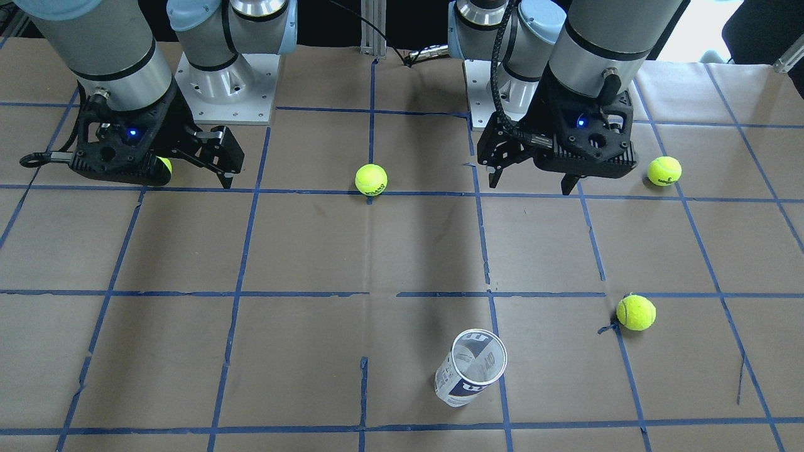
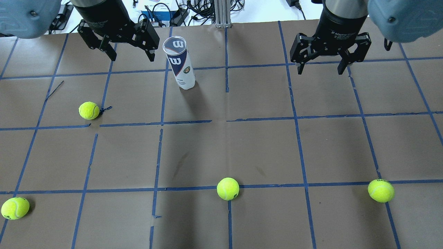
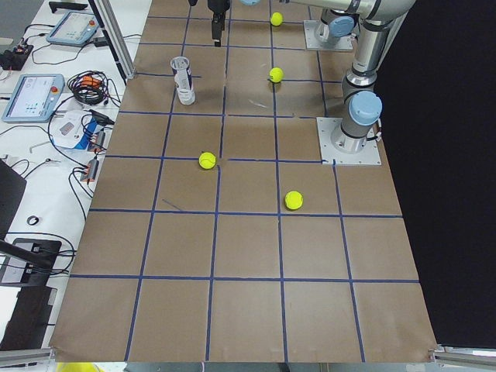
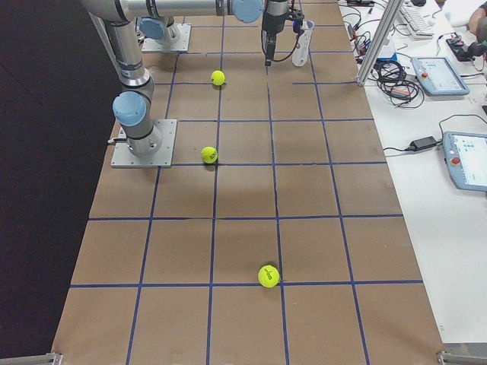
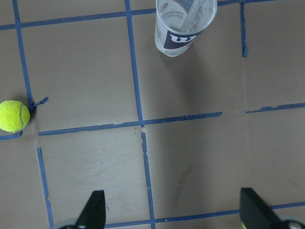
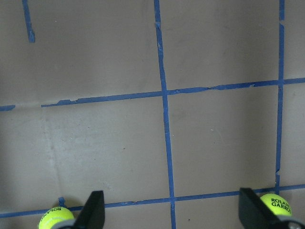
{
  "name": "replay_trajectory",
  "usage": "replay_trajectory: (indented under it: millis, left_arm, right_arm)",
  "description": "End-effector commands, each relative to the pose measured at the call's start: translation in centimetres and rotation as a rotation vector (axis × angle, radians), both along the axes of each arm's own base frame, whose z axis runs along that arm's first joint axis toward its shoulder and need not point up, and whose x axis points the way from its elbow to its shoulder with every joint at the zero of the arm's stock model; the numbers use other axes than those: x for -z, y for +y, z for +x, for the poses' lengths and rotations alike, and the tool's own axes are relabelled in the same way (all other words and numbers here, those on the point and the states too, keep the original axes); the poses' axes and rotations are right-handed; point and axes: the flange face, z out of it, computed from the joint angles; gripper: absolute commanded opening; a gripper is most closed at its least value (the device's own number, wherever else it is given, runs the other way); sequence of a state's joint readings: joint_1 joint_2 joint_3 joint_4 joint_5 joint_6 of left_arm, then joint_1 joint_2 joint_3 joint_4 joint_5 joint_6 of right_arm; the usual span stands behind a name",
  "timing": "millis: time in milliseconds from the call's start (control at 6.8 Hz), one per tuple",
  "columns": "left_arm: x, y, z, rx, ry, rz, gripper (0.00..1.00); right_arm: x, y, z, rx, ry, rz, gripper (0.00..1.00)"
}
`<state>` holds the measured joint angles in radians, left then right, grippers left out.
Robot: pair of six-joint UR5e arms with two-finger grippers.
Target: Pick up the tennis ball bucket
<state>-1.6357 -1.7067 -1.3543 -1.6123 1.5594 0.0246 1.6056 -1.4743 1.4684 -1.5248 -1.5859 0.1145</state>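
The tennis ball bucket point(image 2: 180, 64) is a clear tube with a white and navy label. It stands upright and empty on the far part of the table, and also shows in the front view point(image 1: 471, 370) and the left wrist view point(image 5: 183, 24). My left gripper point(image 2: 131, 57) is open and empty, in the air to the left of the tube and apart from it; it also shows in the front view point(image 1: 531, 185). My right gripper point(image 2: 320, 71) is open and empty, well to the right of the tube.
Several loose tennis balls lie on the brown paper with its blue tape grid: one left of the tube point(image 2: 89, 110), one near centre point(image 2: 227, 188), one near right point(image 2: 380, 190), one near left point(image 2: 15, 208). Cables and devices lie beyond the far edge.
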Motion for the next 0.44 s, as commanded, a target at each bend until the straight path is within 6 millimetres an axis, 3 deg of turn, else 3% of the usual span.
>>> replay_trajectory:
  millis: [0,294]
  left_arm:
    - [-0.21,0.09,0.32,-0.001,-0.02,-0.005,1.0]
    - [-0.24,0.27,0.41,-0.005,-0.028,-0.001,1.0]
  right_arm:
    - [-0.31,0.11,0.2,-0.001,-0.011,-0.011,1.0]
    - [-0.34,0.26,0.5,0.006,-0.032,-0.011,1.0]
